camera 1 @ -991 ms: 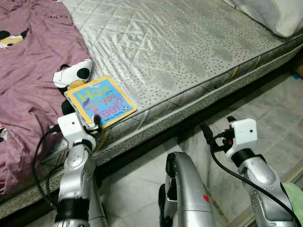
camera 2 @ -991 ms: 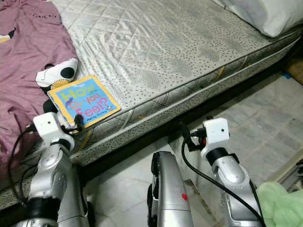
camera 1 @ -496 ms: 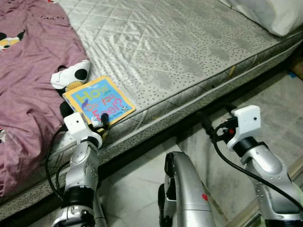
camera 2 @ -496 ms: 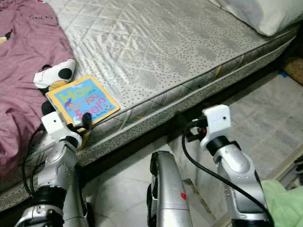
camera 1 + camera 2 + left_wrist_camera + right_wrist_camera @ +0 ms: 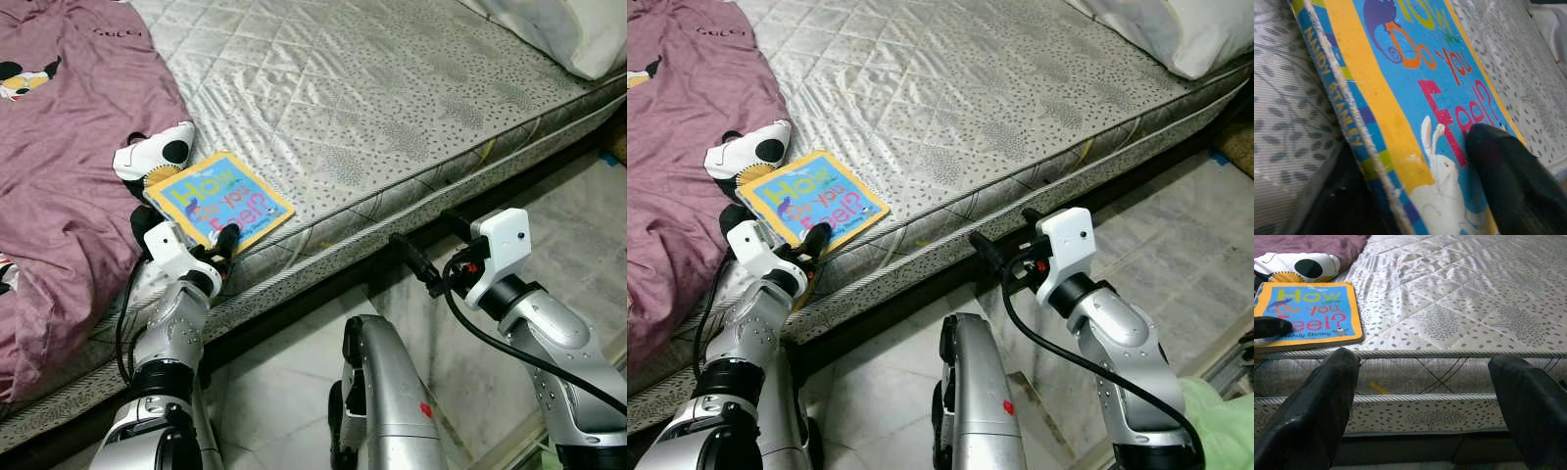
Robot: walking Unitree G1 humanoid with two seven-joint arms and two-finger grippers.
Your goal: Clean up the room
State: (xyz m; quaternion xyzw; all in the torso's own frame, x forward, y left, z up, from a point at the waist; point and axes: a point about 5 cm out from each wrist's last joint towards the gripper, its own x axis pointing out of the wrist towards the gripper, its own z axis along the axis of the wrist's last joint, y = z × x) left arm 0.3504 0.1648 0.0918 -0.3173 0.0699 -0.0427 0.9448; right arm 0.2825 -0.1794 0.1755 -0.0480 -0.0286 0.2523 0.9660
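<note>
A children's board book [image 5: 220, 201] with a blue and yellow cover reading "How Do You Feel?" lies at the near edge of the grey quilted mattress [image 5: 392, 98]. My left gripper [image 5: 217, 245] is at the book's near corner. One black finger [image 5: 1503, 166] presses on the cover, and the other is hidden under the raised edge. My right gripper [image 5: 429, 243] hangs open in front of the mattress side, its fingers [image 5: 1312, 406] wide apart with nothing between them. The book [image 5: 1308, 313] also appears in the right wrist view.
A white cartoon print [image 5: 157, 152] with black spots lies just behind the book, on a purple blanket [image 5: 69, 127]. A white pillow [image 5: 578, 29] sits at the far right of the bed. Tiled floor [image 5: 284, 372] runs below, with a green cloth [image 5: 1215, 421] at the lower right.
My left gripper has reached forward, and its finger now lies on the book's cover. My right gripper has swung left, closer to the mattress side.
</note>
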